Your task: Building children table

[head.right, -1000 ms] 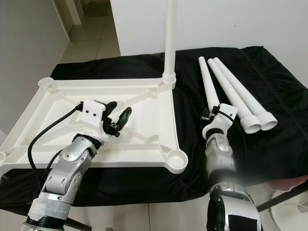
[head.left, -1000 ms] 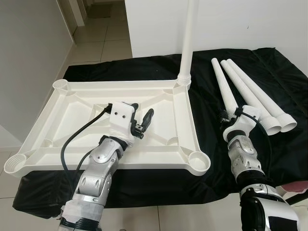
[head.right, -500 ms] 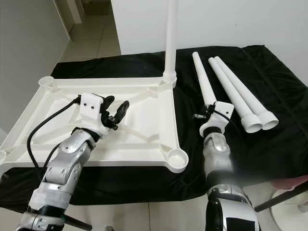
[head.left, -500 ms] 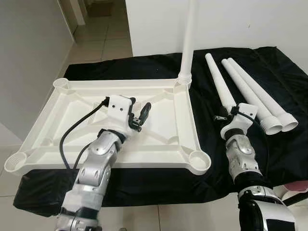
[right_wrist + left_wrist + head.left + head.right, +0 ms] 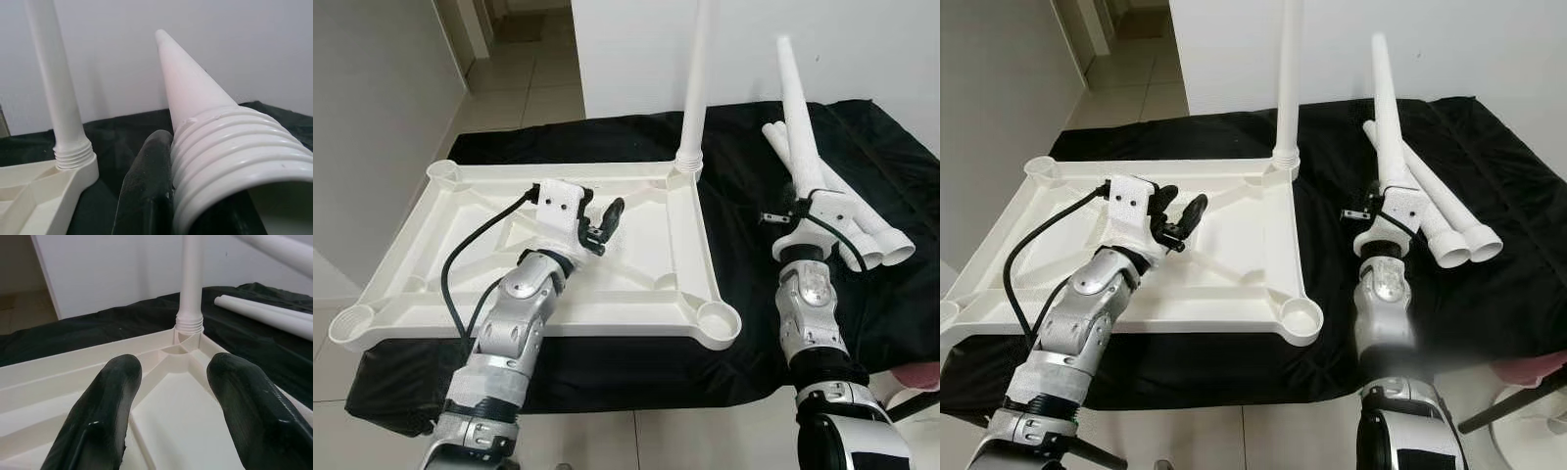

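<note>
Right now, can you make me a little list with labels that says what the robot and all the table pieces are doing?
Tabletop: white, upside down on the black cloth, its ribbed underside up
Fitted leg: standing upright in the far right corner socket
Held leg: lifted and tilted up, threaded end gripped by the right gripper, tip pointing up
Spare legs: two lying on the cloth behind the held one
Left gripper: open, hovering over the middle of the tabletop
Open sockets: three corners without legs, like the near right one
</note>
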`<state>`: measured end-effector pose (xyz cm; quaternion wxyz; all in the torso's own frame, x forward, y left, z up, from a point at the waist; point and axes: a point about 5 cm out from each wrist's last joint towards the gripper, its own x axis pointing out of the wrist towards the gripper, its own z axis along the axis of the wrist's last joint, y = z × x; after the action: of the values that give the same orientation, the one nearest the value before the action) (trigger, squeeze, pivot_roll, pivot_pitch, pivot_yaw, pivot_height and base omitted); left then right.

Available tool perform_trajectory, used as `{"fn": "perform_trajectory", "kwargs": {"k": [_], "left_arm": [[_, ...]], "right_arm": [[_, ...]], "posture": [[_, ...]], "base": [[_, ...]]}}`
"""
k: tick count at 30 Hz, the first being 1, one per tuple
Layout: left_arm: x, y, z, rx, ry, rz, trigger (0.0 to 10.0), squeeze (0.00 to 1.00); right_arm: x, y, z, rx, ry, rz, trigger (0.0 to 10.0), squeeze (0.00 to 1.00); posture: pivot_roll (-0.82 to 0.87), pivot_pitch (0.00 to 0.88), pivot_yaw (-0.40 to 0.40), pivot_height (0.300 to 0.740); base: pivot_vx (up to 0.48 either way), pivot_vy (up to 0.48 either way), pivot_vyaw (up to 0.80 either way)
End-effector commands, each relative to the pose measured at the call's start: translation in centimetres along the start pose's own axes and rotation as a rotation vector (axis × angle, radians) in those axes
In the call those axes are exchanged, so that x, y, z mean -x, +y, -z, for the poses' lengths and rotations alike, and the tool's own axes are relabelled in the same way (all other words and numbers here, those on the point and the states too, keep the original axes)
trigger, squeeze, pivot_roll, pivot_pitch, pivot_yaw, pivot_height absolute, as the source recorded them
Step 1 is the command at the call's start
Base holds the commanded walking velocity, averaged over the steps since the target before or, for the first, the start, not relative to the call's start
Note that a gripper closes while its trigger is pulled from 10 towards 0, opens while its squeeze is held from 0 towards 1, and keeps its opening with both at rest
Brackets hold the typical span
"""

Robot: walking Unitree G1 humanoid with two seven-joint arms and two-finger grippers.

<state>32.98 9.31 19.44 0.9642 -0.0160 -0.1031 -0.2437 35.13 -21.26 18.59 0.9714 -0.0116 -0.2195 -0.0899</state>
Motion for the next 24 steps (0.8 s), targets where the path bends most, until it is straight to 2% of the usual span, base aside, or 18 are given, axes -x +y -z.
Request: {"fn": "perform_trajectory", "kwargs": {"k": [1,8,13,17,19,21,24], "left_arm": [[-0.1,0.3,-0.2,-0.002,0.008,0.023,10.0,0.00],[-0.6,0.6,-0.8,0.021,-0.005,0.036,10.0,0.00],[-0.3,-0.2,-0.8,-0.042,0.025,0.187,10.0,0.00],[-0.2,-0.2,-0.8,-0.035,0.035,0.215,10.0,0.00],[-0.3,-0.2,-1.1,-0.031,0.035,0.235,10.0,0.00],[-0.3,-0.2,-1.1,-0.031,0.035,0.235,10.0,0.00],[-0.4,-0.1,-1.5,-0.031,0.036,0.241,10.0,0.00]], "right_arm": [[-0.3,0.7,-1.6,0.023,-0.095,-0.019,10.0,0.00],[-0.8,1.8,-4.3,0.059,-0.235,-0.050,10.0,0.00],[-1.2,3.0,-6.6,0.070,-0.334,-0.089,10.0,0.00],[-1.3,3.7,-7.8,0.084,-0.391,-0.118,10.0,0.00],[-1.2,4.6,-9.1,0.114,-0.470,-0.165,10.0,0.00],[-1.2,4.6,-9.1,0.114,-0.470,-0.165,10.0,0.00],[-1.0,5.5,-10.0,0.143,-0.525,-0.210,10.0,0.00]], "posture": [[-0.07,0.000,0.063,0.740],[-0.07,0.000,0.064,0.740],[-0.07,0.000,0.075,0.740],[-0.07,0.000,0.075,0.740],[-0.07,0.000,0.084,0.740],[-0.07,0.000,0.084,0.740],[-0.07,0.000,0.089,0.740]], "base": [[0.000,0.000,0.00],[0.000,0.000,0.00],[0.000,0.000,0.00],[0.000,0.000,0.00],[0.000,0.000,0.00],[0.000,0.000,0.00],[0.000,0.000,0.00]]}}
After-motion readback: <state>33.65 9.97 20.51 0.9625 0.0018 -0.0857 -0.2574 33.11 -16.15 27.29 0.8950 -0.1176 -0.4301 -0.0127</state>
